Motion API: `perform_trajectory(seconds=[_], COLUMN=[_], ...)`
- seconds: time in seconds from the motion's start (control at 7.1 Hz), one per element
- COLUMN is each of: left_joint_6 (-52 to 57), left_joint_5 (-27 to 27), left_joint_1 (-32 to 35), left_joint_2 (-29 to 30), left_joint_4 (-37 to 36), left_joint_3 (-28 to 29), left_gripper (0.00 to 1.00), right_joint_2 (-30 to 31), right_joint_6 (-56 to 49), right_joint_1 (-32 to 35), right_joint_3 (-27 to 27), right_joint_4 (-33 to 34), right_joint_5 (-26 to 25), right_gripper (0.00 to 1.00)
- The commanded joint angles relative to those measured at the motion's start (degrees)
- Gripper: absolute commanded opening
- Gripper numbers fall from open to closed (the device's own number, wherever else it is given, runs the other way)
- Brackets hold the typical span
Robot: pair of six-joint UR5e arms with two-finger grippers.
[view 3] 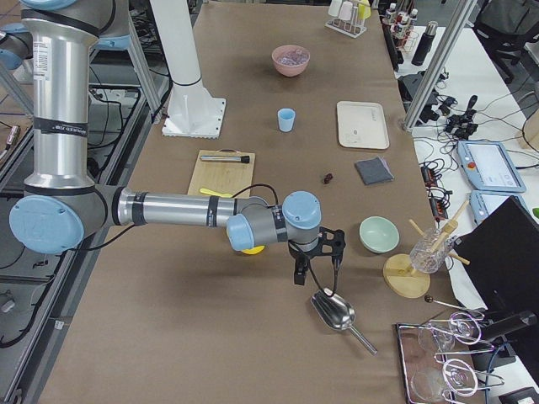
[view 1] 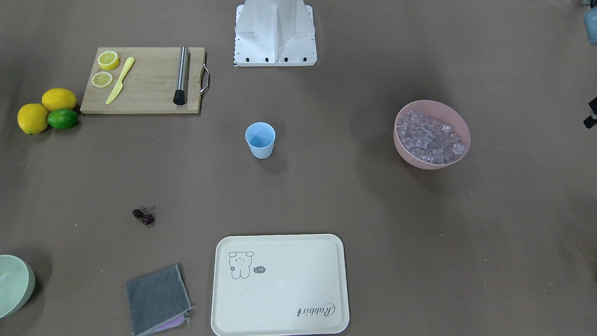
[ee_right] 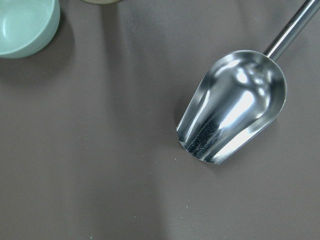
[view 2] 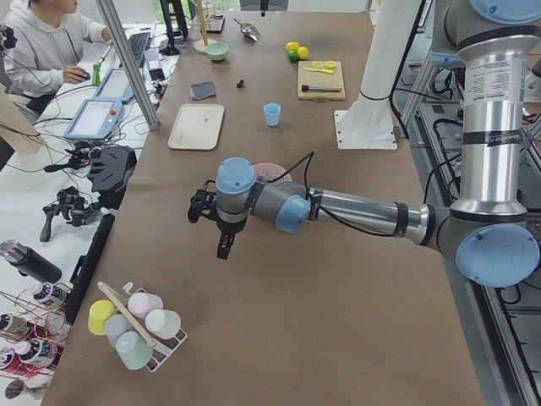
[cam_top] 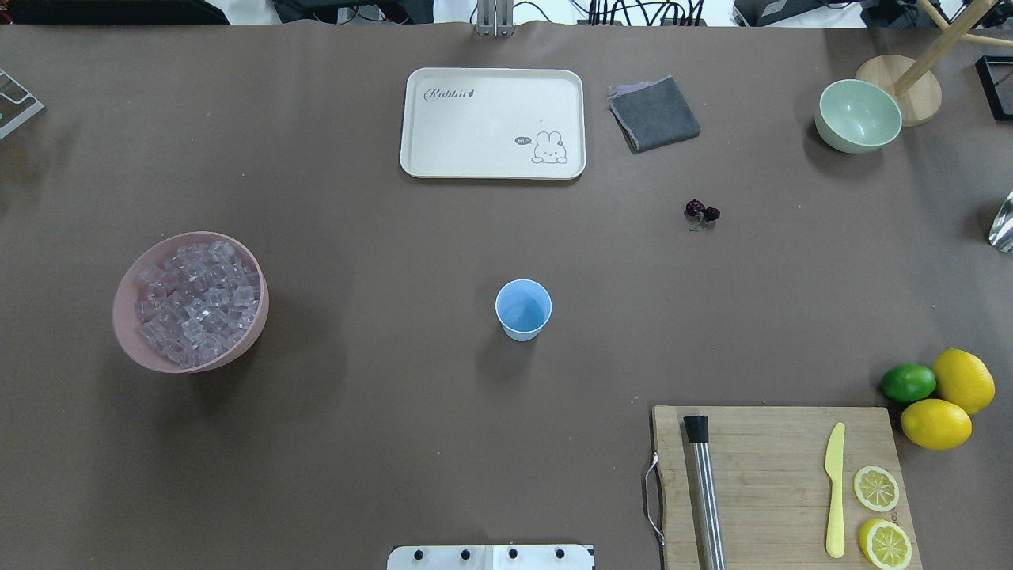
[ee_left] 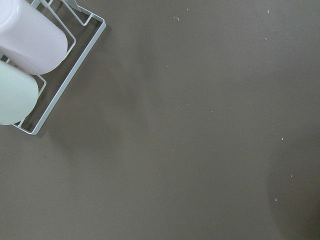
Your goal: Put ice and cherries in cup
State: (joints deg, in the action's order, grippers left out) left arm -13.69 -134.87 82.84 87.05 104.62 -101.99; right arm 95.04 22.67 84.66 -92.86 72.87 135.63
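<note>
We see the cup [cam_top: 523, 309] standing upright on the brown table. Well to the cup's left, the ice [cam_top: 198, 305] lies heaped in a pink bowl [cam_top: 120, 317]. The cherries [cam_top: 701, 212] lie on the table beyond the cup and to its right, well apart from it. A tray [cam_top: 491, 123] sits straight beyond the cup.

The left gripper [view 2: 225, 243] hangs above the table far to the cup's left, past the pink bowl and near a rack of cups [view 2: 139, 330]. Its claw stands wide open.

The right gripper [view 3: 301, 274] hangs far to the cup's right, just over a metal scoop [ee_right: 235, 107] lying on the table. Its claw is wide open too.
</note>
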Motion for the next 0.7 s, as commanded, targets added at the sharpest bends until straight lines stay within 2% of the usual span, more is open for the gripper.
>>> perform_trajectory(seconds=[0.0,0.14,0.28,0.56], left_joint_6=[-1.7,-1.35,-1.08,-2.57], left_joint_5=[-1.0,-1.53,-1.79,-1.19], left_joint_1=[-0.4,-0.49,-0.92,-4.51], left_joint_2=[0.4,0.4,-0.3,0.48], left_joint_4=[0.06,0.23,0.24,0.24], left_joint_3=[-0.31,-0.66,-0.67,-0.84], left_gripper=[0.96,0.92,0.96,0.98], right_joint_2=[0.41,0.41,0.76,1.37], right_joint_6=[0.01,-0.08,0.01,0.18], right_joint_1=[-0.02,-0.02,-0.19,-0.46], right_joint_3=[-0.04,0.05,0.57,0.84], right_joint_4=[-0.53,-1.32,-5.15,-8.87], right_joint_5=[2.27,3.23,3.93,5.68], right_gripper=[1.0,1.0,1.0,1.0])
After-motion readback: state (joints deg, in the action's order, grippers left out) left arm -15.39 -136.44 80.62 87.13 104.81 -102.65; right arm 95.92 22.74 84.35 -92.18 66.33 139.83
